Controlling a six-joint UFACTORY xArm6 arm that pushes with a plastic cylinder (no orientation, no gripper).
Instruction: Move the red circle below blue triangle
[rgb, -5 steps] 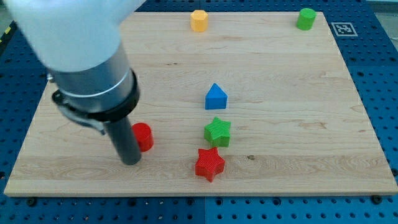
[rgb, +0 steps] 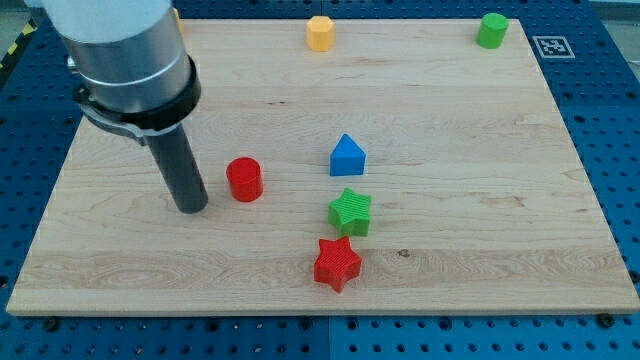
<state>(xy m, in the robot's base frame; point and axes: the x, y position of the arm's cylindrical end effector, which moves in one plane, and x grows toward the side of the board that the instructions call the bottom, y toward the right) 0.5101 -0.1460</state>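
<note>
I have no jaws on this rig, so nothing is gripped or held; all I steer is a dark rod, and my tip rests on the wooden board toward the view's left. It stands just to the left of the red circle, slightly lower in the view, with a narrow strip of bare wood between them, so I judge they are apart, not touching.

The red circle sits upright, well left of the blue triangle and a little lower than it. The spot I want, directly below the triangle, is already taken by the green star, which lies just beneath the triangle, and the red star lies below that again, near the board's bottom edge. A straight shove to the right would therefore run the circle into the green star, I reckon.

My place on the circle's left makes sense for a rightward push, since a rod can only drive a block away from itself. I would probably need to aim for the gap under the stars or nudge the green one aside.

At the view's top edge stand a yellow block and a green block, well clear of all this.
</note>
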